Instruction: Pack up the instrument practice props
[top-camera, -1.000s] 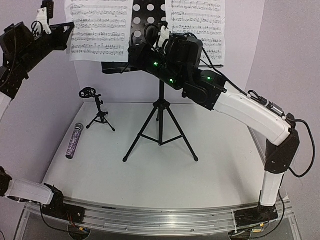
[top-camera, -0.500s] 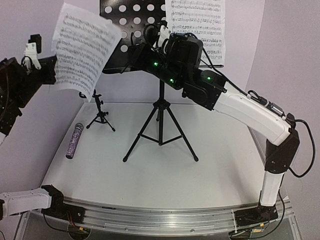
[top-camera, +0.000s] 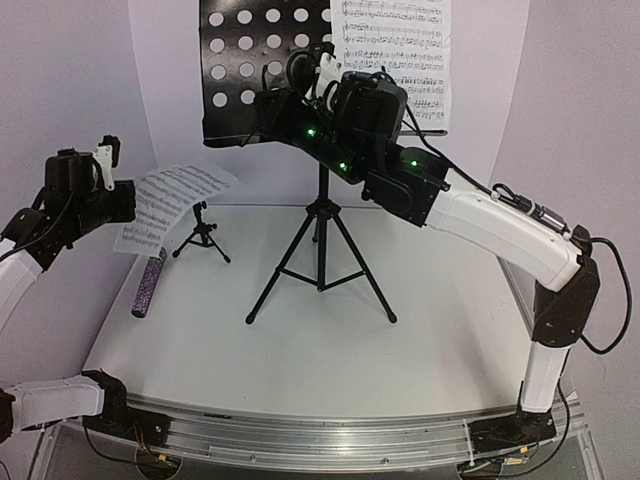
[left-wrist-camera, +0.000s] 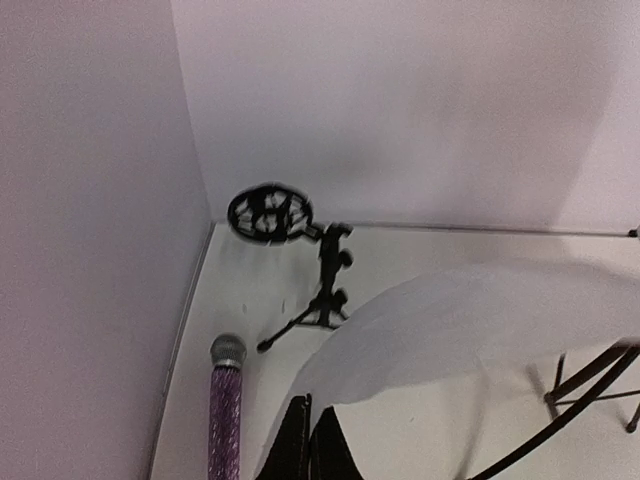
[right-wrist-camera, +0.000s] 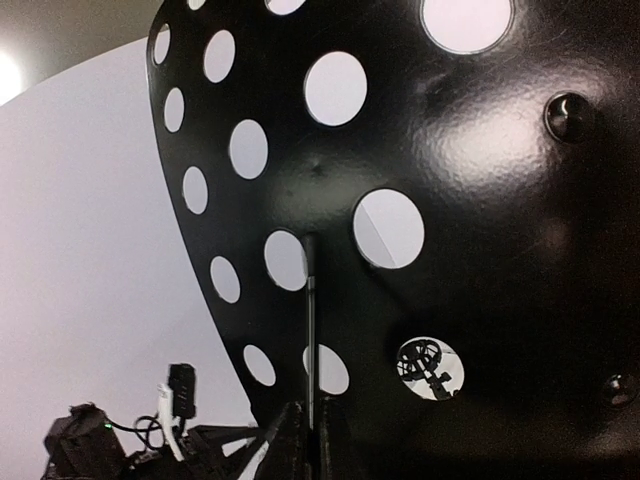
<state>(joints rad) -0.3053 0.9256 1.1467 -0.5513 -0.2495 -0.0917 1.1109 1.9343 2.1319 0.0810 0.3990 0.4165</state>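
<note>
My left gripper is shut on one white sheet-music page and holds it tilted, high over the table's left side, above the glittery purple microphone lying there. In the left wrist view the fingers pinch the page's edge, with the microphone and the small black mic stand beyond. The tall music stand has a perforated desk with a second page on its right half. My right gripper is behind the desk, just opening around a thin metal rod of the stand.
White walls close in the table at the back and the left. The stand's tripod legs spread across the middle of the table. My right arm stretches over the right half. A metal rail runs along the near edge.
</note>
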